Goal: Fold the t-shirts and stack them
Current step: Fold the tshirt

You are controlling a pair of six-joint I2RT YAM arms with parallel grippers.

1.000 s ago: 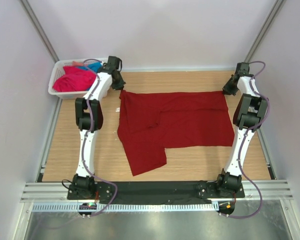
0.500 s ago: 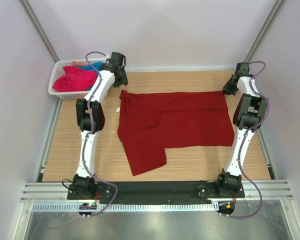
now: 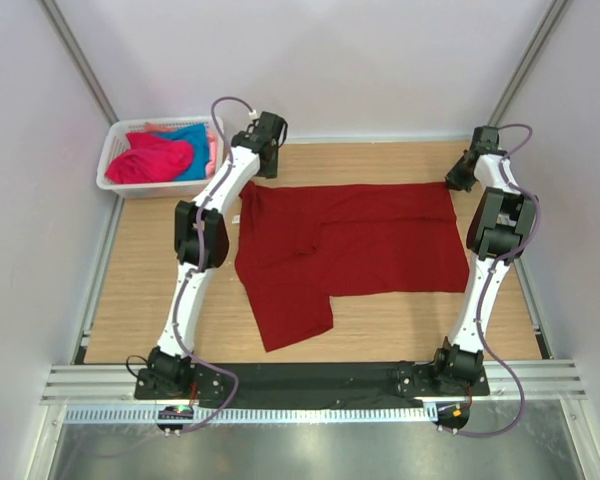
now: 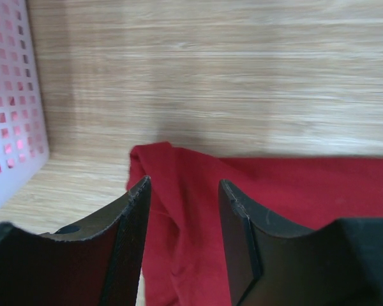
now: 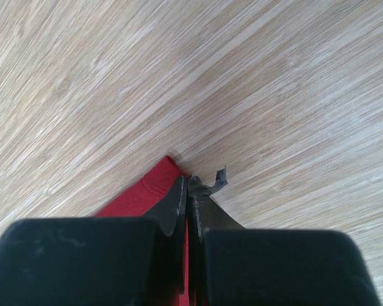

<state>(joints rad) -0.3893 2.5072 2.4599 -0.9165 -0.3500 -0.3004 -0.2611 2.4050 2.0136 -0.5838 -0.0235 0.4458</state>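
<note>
The left claw has just let go, jaws apart above the red shirt corner, while the right claw stays clamped on the other: flattening looks nearly done.

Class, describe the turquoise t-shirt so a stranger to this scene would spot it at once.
On the wooden table, find the far left corner, where a white lattice basket sits. The turquoise t-shirt lies inside at its right end, the only blue cloth beside a bright pink t-shirt.
</note>
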